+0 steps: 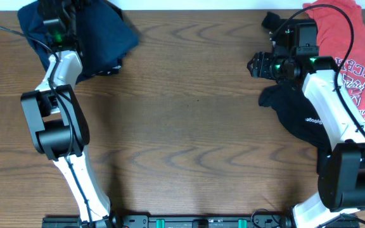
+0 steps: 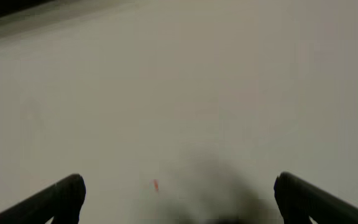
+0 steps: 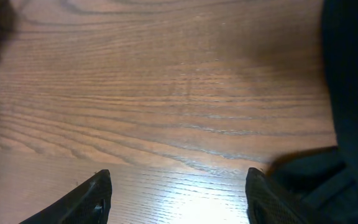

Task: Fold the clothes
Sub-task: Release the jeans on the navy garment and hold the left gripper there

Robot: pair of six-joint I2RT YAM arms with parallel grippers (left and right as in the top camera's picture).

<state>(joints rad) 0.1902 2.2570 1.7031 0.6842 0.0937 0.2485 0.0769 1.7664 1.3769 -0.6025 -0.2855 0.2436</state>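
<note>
Black garment lies crumpled at the right of the overhead frame, partly under the right arm. Only the right wrist view shows its edge up close, filling that frame's right side just beside the right gripper. That gripper's fingers stand wide apart over the bare wooden table, gripping nothing. Farther up, a red shirt is heaped at the upper right. At the upper left, the left gripper overlaps a navy garment. Its wrist view, blurred and pale, shows fingers spread with nothing between.

Three garments, two arms
</note>
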